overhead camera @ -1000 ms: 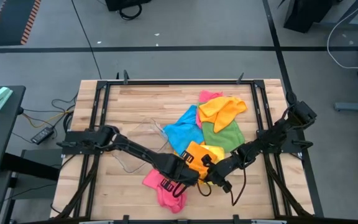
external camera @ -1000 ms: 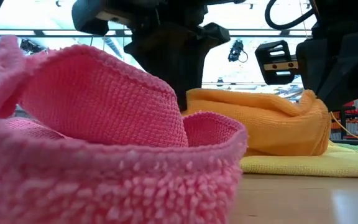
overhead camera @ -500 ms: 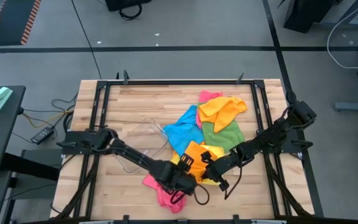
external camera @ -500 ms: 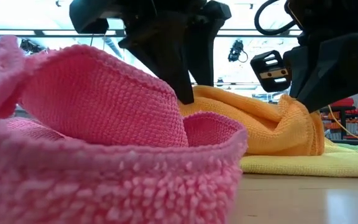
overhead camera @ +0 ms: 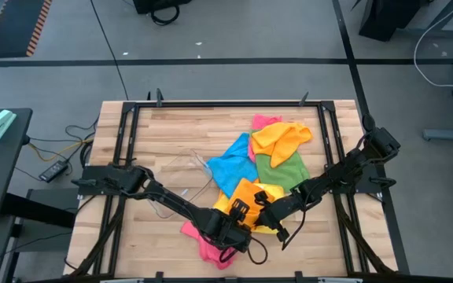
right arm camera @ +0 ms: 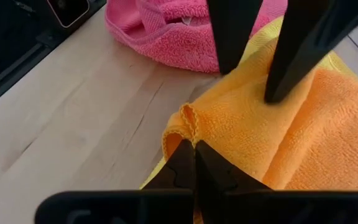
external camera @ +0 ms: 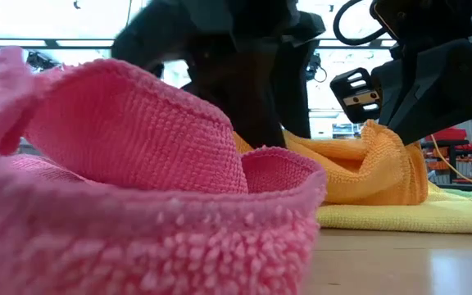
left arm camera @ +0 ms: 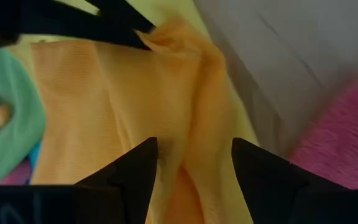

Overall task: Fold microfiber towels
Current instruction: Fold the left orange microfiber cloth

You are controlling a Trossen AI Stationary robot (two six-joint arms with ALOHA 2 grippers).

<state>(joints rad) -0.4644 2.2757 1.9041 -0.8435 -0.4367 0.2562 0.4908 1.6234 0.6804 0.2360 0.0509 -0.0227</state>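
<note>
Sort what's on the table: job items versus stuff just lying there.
Job: orange towel under both end effectors, yellow towel, pink towel, blue towel, green towel, second orange towel.

Lying about: clear plastic tray.

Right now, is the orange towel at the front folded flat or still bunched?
Bunched. The orange towel ridges up, its corner pinched in the shut right hand; the left hand stands open over it.

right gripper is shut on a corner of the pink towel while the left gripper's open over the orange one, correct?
Not quite: the right gripper is shut on a corner of the orange towel, not the pink towel, which lies apart on the wood. The right wrist view shows this. The rest holds: the left gripper stands open over the orange towel.
</note>
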